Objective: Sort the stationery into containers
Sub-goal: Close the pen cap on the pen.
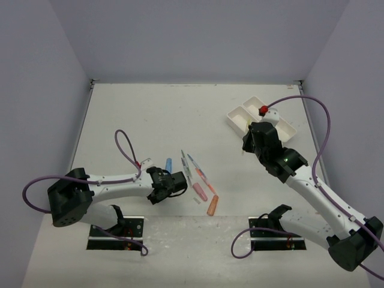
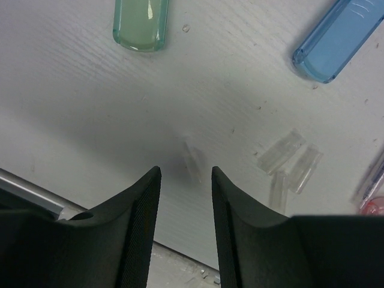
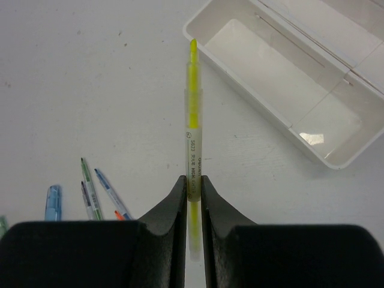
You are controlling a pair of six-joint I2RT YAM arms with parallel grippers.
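My right gripper (image 3: 192, 180) is shut on a thin yellow highlighter pen (image 3: 192, 114) and holds it above the table, its tip near the corner of the white two-compartment tray (image 3: 243, 87). In the top view this gripper (image 1: 246, 144) hangs just in front of the tray (image 1: 240, 117). My left gripper (image 2: 186, 174) is open and low over the table, with a tiny clear bit (image 2: 193, 161) just beyond its fingertips. A green cap (image 2: 139, 24), a blue cap (image 2: 336, 39) and more clear bits (image 2: 288, 162) lie farther ahead. In the top view it (image 1: 180, 182) sits left of the pens (image 1: 192, 168).
A pink piece (image 1: 200, 192) and an orange piece (image 1: 212, 205) lie near the pens at mid-table. A blue cap (image 1: 168, 163) lies behind the left gripper. Purple cables loop off both arms. Both visible tray compartments look empty in the right wrist view.
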